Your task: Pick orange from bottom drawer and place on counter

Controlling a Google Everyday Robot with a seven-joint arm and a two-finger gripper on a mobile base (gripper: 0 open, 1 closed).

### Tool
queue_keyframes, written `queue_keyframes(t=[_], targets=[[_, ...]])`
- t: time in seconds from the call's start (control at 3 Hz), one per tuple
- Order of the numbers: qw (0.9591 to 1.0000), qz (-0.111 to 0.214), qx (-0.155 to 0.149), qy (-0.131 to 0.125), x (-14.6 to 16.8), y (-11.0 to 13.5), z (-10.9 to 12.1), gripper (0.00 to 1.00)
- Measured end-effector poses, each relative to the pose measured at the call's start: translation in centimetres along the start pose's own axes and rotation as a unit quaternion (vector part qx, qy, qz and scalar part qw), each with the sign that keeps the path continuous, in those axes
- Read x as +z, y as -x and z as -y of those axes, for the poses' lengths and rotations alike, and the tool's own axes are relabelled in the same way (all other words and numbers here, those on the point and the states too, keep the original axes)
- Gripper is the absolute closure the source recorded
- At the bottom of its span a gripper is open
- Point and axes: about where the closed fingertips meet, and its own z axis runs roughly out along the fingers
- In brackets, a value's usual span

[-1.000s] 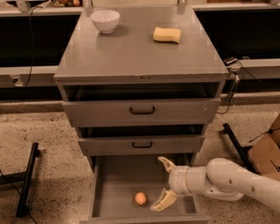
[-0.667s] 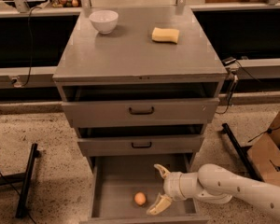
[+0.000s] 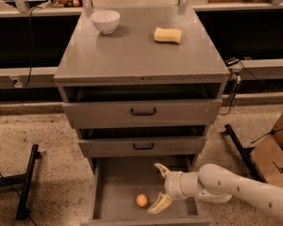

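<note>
The orange (image 3: 141, 200) is a small round ball lying on the plain grey floor of the open bottom drawer (image 3: 115, 187), left of its middle. My gripper (image 3: 159, 187) is inside the drawer, just right of the orange and apart from it. Its two pale fingers (image 3: 160, 204) are spread open, one above and one below, with nothing between them. My white arm reaches in from the lower right. The counter (image 3: 137, 55) is the wide grey cabinet top above.
A white bowl (image 3: 105, 21) and a yellow sponge (image 3: 168, 35) sit on the counter. Two upper drawers with black handles (image 3: 143, 111) stand slightly open. A cardboard box (image 3: 273, 149) is on the floor at right, a black stand leg (image 3: 27, 180) at left.
My gripper has moved left inside the bottom drawer, closer to the orange. Its fingers stay open. The orange has not moved.
</note>
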Motion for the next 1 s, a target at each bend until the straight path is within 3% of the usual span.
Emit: queue_keyframes(t=[0.33, 1.0], targets=[[1.0000, 0.004, -0.001, 0.008, 2.1, -2.6, 1.7, 0.00], [0.9995, 0.002, 0.029, 0.011, 6.5, -10.8, 5.5, 0.00]])
